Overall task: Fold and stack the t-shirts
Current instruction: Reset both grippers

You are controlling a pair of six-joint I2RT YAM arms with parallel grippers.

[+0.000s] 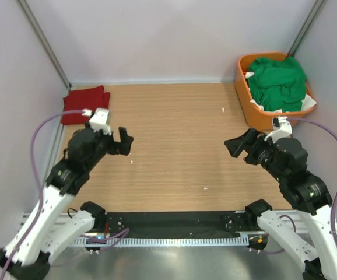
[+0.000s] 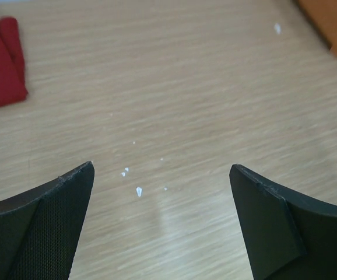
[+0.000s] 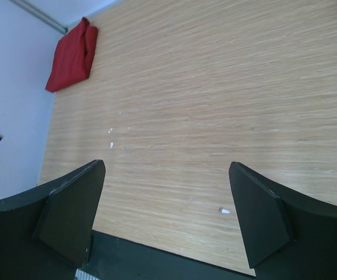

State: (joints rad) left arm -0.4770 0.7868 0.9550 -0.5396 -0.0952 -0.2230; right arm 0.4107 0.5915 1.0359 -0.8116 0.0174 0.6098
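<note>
At the far left corner of the table (image 1: 180, 131), close to the wall, lies the dark red t-shirt (image 1: 85, 105), folded into a compact packet. I judge that it is placed there to begin the stack and to leave the middle of the table for the folding work. Just in front of it, a little toward the centre, the left pincer (image 1: 125, 142) hovers above the wood with its jaws wide apart and nothing between them. In the left wrist view only wood grain and some small white specks (image 2: 138, 191) show between the fingers, so it touches no cloth. Across the middle, well apart from it, the right pincer (image 1: 231, 148) faces inward in the same way, also spread open and carrying nothing. Both arms seem to be held high and turned to the centre so that either one can reach out. Behind the right pincer, at the far right corner, stands the orange basket (image 1: 242, 87), and in it the green t-shirts (image 1: 277, 81) are heaped in a crumpled, unfolded pile that rises above the rim. So one shirt looks finished and the green ones are not yet begun. The next move is probably for the right arm, the nearer one, to pick one green shirt from the basket. Because the cloth is soft and tangled, there is a risk that it lifts more than one.
</note>
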